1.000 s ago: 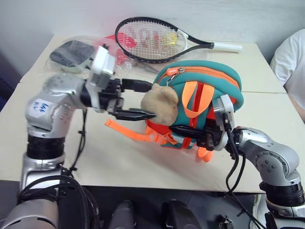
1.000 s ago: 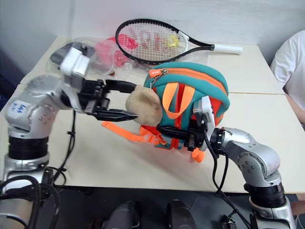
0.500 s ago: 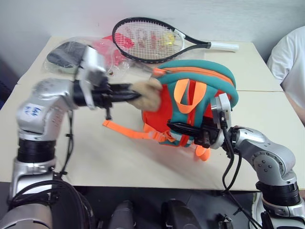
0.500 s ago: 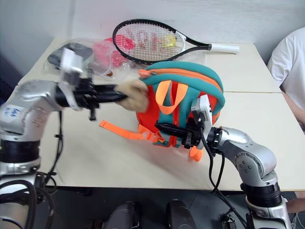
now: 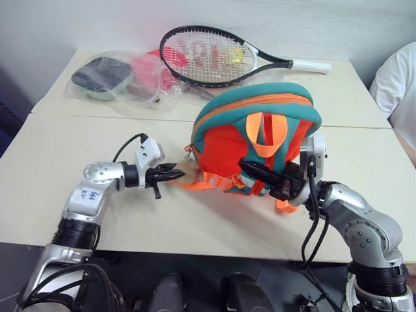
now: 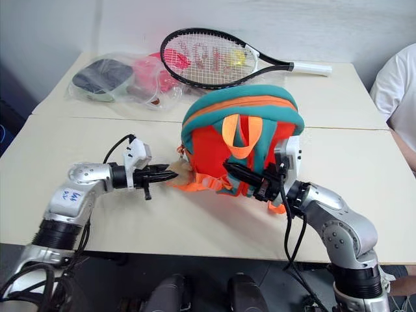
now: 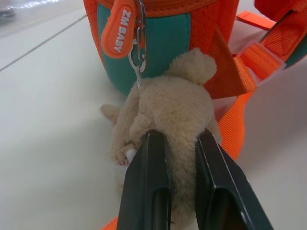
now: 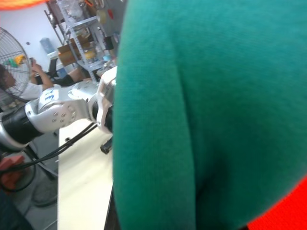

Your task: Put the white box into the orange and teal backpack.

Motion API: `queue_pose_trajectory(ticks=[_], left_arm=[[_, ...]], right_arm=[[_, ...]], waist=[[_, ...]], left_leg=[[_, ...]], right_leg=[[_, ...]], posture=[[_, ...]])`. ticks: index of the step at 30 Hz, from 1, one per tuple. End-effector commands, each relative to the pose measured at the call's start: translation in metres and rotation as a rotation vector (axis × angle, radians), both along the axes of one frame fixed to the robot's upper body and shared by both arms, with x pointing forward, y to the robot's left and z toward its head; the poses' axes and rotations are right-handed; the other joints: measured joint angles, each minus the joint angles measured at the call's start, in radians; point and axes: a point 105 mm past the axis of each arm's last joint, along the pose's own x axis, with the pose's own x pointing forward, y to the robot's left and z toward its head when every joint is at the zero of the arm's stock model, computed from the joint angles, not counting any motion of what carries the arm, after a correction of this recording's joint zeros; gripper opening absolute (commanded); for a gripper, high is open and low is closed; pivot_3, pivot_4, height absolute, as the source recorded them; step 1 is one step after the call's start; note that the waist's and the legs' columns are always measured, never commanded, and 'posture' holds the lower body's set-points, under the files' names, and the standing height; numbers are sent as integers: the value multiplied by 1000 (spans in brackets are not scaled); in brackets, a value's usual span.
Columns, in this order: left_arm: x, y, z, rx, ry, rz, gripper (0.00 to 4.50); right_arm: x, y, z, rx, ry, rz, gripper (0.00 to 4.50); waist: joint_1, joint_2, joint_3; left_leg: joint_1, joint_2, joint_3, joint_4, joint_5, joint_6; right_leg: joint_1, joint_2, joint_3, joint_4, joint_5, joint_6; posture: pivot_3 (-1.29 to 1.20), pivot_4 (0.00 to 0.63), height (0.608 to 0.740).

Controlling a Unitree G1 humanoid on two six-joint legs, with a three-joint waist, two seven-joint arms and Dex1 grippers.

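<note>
Left claw (image 7: 175, 158) clamps the plush toy (image 7: 165, 112) at the backpack's (image 5: 257, 130) nine o'clock; right claw (image 5: 260, 177) pinches its straps. Pulling risks toppling.

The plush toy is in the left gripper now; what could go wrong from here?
1. The left gripper is shut on the plush toy, which hangs from the backpack by a thin clip; pulling may strain it.
2. The backpack stands upright, held by the right gripper; a sideways tug could tip it.
3. The zipper looks closed, so the bag is not ready.
</note>
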Motion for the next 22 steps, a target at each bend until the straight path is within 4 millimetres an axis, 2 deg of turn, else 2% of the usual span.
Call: queue_pose_trajectory(ticks=[1, 3, 7, 9, 10, 12, 14, 16, 19, 22], left_arm=[[-1, 9, -15, 16, 57, 66, 260], [1, 26, -1, 5, 36, 123, 943], [-16, 68, 27, 24, -40, 124, 2127], [-33, 94, 28, 73, -44, 126, 2779], [-44, 104, 26, 98, -24, 112, 3129], [-69, 118, 21, 128, 4, 73, 3526], [-89, 129, 15, 149, 22, 64, 3557], [-108, 138, 7, 188, 38, 80, 3557], [-132, 151, -7, 271, 79, 76, 3557], [-132, 154, -6, 246, 49, 128, 3557]], right_arm=[[-6, -1, 4, -10, -57, 19, 705], [-7, -8, 2, -34, -77, 1, 1318], [-2, -51, -7, -168, -167, -145, 2681], [0, -86, -16, -288, -213, -225, 3380], [-2, -103, -23, -410, -271, -241, 3751], [-9, -132, -37, -577, -307, -221, 4275], [-13, -159, -41, -600, -263, -246, 4412], [-19, -176, -45, -641, -252, -232, 4412], [-22, -177, -53, -694, -245, -166, 4412], [-23, -170, -66, -735, -252, -100, 4412]], waist=[[3, 0, 0], [0, 0, 0], [-15, -1, 0], [-23, 0, 0], [-25, 0, 0], [-28, 1, 1], [-30, 1, 1], [-31, 1, 1], [-33, 1, 1], [-33, 1, 1]], left_leg=[[1, 0, -1, 0, 0, 1], [7, 0, -1, -2, -1, 1], [11, 0, 1, -9, 0, 0], [11, 1, 1, -11, 0, -3], [11, 1, 1, -11, 1, -4], [11, 1, 2, -12, 0, -4], [11, 1, 2, -11, -1, -2], [12, 0, 2, -11, -2, 0], [15, 1, 2, -11, -4, 3], [15, 2, 1, -13, -4, 3]], right_leg=[[2, 0, -1, 0, 0, 0], [8, 0, -1, -3, 0, 0], [10, 1, 0, -7, 0, 0], [9, 2, 1, -8, 0, 0], [8, 2, 1, -8, 0, 0], [9, 2, 1, -11, 0, 0], [11, 1, 0, -15, 0, 0], [14, 0, 0, -17, 0, 0], [16, 0, 0, -18, 0, 0], [16, 0, -1, -17, 0, -1]], posture=[[0, 150, 740], [0, 150, 740], [0, 150, 740], [0, 150, 740], [0, 150, 740], [0, 150, 740], [0, 150, 740], [0, 150, 740], [0, 150, 740], [0, 150, 740]])
